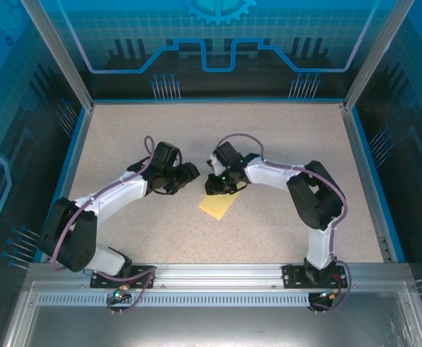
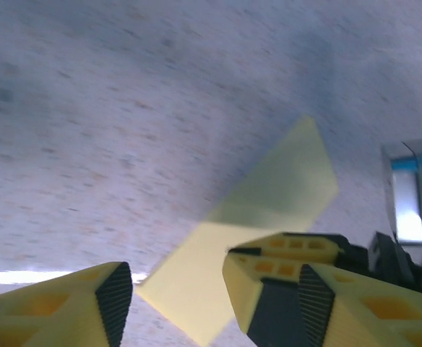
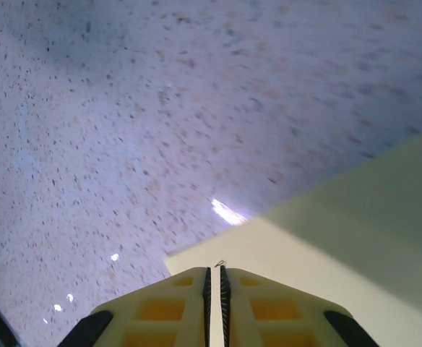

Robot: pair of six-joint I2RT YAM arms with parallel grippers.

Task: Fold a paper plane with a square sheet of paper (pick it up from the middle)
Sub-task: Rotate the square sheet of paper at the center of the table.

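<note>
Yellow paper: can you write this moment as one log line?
yellow paper: folded, on table | left gripper: open near it | right gripper: nearly shut at its edge, hold unclear

Pale yellow sheet of thin paper [image 1: 217, 205]: plain, folded to a small four-sided patch. A shadow falls across it, one part lighter than the other. Lies mid-scene, slightly toward the near side, corners skewed.

No text, label, brand, number or sign is legible. The translucent blue back panel [image 1: 218, 43] carries only line graphics and a gear outline [image 1: 218, 9], no letters.
</note>
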